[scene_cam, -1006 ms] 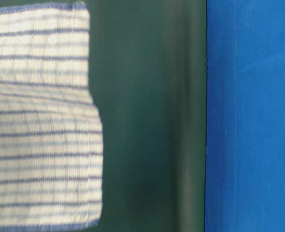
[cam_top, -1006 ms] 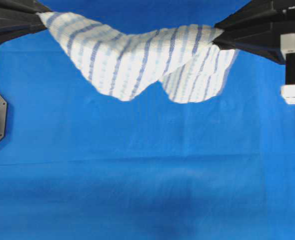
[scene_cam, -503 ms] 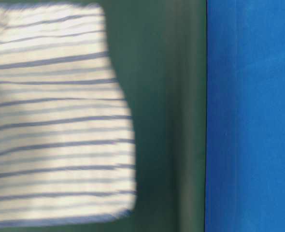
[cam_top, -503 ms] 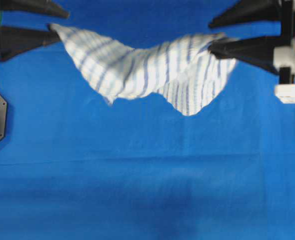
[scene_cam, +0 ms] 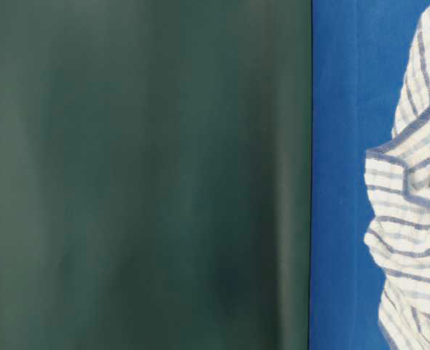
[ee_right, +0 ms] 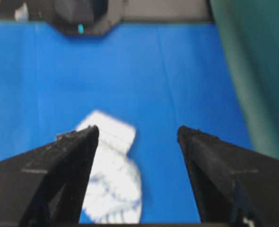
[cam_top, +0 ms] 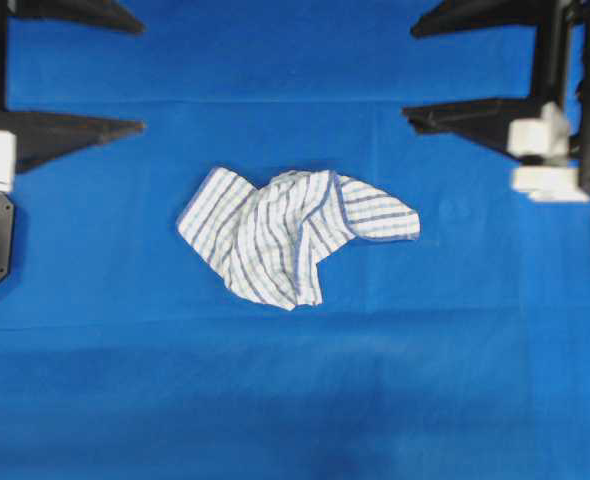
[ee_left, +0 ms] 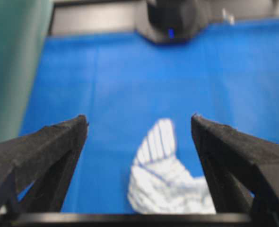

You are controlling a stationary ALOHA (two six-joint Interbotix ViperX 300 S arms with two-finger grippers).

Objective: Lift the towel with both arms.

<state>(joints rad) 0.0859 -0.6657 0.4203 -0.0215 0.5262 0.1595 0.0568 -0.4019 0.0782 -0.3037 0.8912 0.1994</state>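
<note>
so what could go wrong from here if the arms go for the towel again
The towel lies crumpled and folded over itself on the blue cloth, so a pinch may catch one layer or miss a corner. Both the left gripper and right gripper are open and far from it, so uneven grasps could lift it lopsided.

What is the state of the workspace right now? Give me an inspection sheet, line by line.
Surface: blue cloth-covered table, faintly creased, bare except for the towel.
Job's things: towel lies crumpled in a heap near the middle of the table, held by neither gripper.
Clutter: nothing seen.
Grippers: left gripper open and empty; right gripper open and empty; both apart from the towel, one to each side.
Cables: nothing seen.
Surroundings: dark green backdrop beyond the table edge; black arm base at the far side.
</note>
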